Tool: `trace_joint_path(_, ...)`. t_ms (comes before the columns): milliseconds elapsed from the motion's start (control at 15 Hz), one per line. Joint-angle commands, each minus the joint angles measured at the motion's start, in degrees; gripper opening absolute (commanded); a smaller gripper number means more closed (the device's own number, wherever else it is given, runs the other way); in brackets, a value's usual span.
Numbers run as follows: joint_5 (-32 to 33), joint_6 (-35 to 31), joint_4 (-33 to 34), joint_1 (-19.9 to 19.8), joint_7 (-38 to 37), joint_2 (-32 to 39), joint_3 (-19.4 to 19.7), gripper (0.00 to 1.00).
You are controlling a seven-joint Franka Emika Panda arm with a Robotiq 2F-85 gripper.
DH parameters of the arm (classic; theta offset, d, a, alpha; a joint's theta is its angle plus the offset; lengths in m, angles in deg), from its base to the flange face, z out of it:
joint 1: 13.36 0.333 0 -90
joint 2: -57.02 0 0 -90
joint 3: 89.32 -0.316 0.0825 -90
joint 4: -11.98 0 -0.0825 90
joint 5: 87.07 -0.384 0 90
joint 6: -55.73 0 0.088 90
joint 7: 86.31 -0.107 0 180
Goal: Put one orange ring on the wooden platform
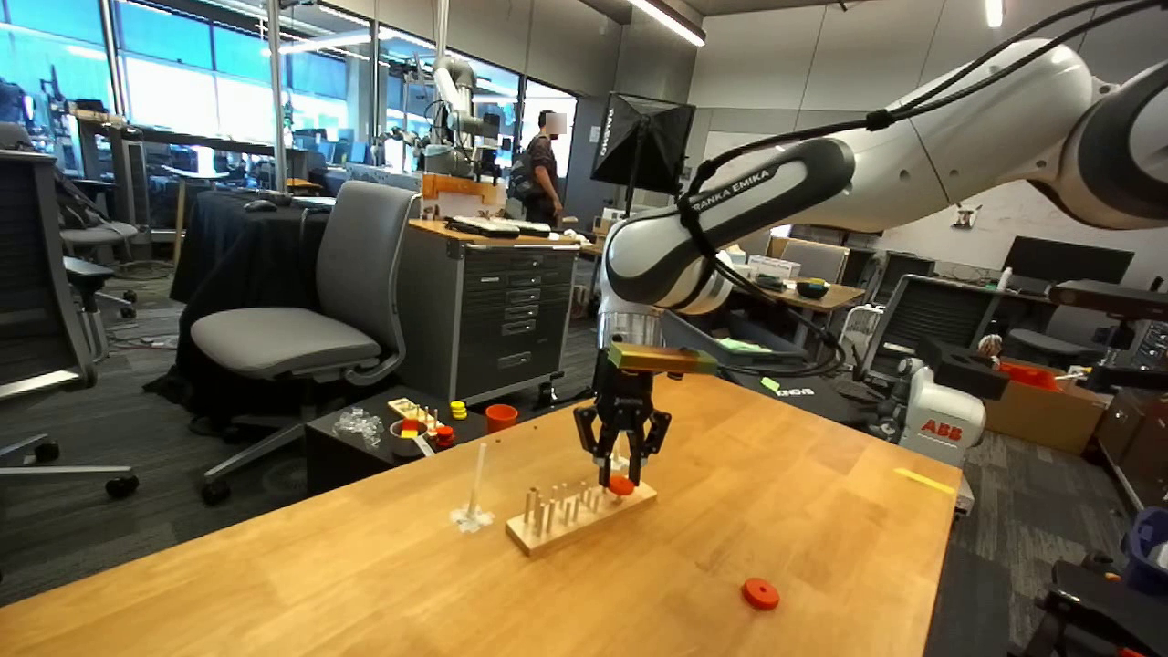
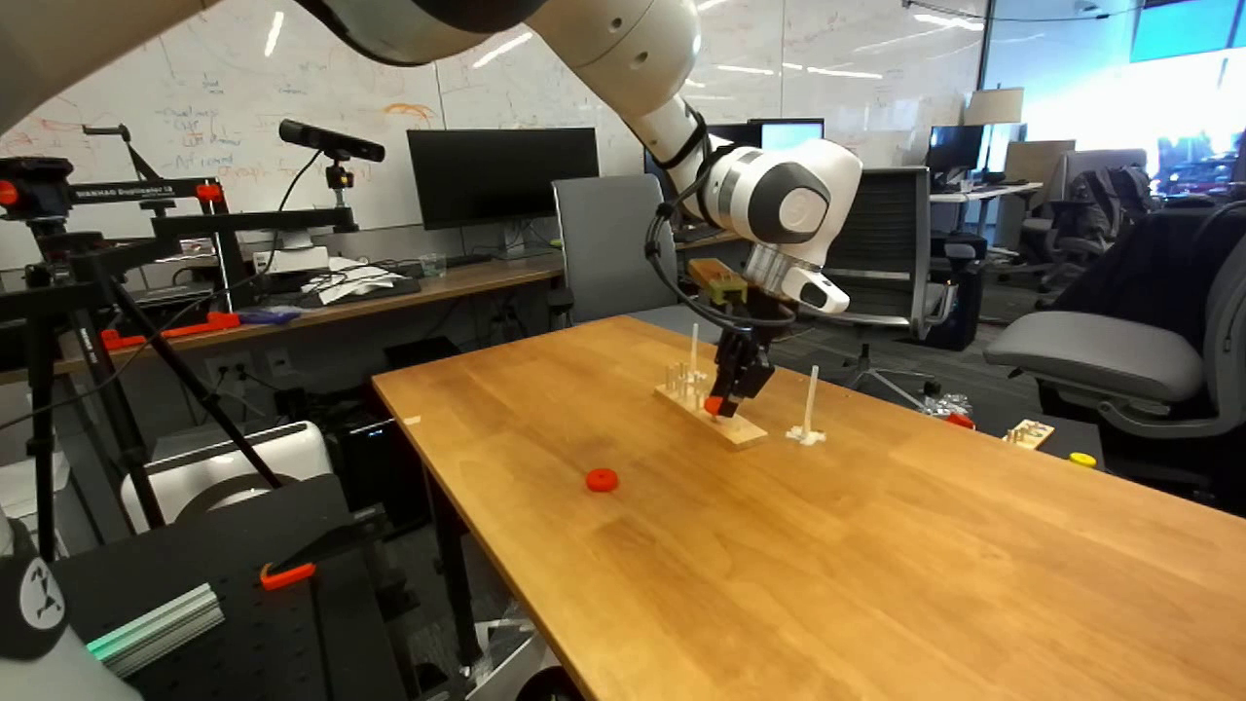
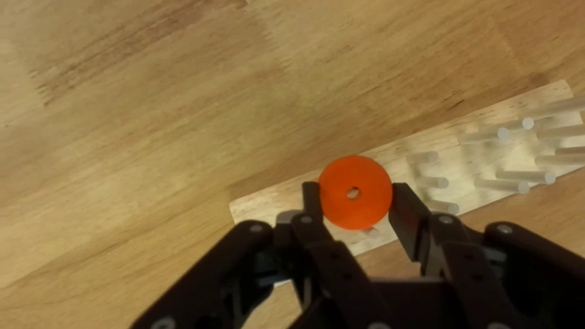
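The flat orange-red ring [image 3: 355,209] looks clamped by its edges in the black two-finger gripper [image 1: 620,479]. Right below the gripper is the pale wooden rectangular slab [image 3: 256,208], can't tell if ring and slab touch. Thin pale upright pegs [image 3: 502,185] crowd just beside the jaws, and maybe a peg tip [image 3: 373,233] peeks out from under the ring. If those aren't lined up, letting go could leave it tilted; sideways drift could knock pegs. The matching orange-red ring [image 1: 760,594] sits well apart from the gripper on the brown wooden tabletop [image 1: 365,566].

Pegs [image 3: 525,177] and a tall rod [image 2: 811,399] stand near the end effector [image 3: 355,194]; counter [image 1: 693,543] between platform [image 1: 589,519] and loose ring [image 1: 760,593] is open.
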Motion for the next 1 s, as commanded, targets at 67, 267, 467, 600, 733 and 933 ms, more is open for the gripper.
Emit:
trace_joint_path(67, 0.29, -2.16, -5.07, 0.58, 1.83, -2.25, 0.65, 0.18)
trace_joint_path(267, 0.32, -2.97, -6.34, 0.75, 2.29, -3.01, 0.58, 0.18)
trace_joint_path(467, 0.33, -3.42, -7.14, 0.90, 3.32, -3.72, 0.28, 0.18)
trace_joint_path(600, 0.27, -3.81, -7.81, 1.03, 4.04, -4.23, 0.10, 0.18)
trace_joint_path(733, 0.27, -4.10, -8.29, 1.25, 4.59, -4.55, 0.01, 0.18)
trace_joint_path(933, 0.28, -4.46, -8.70, 1.61, 4.95, -4.87, -0.06, 0.18)
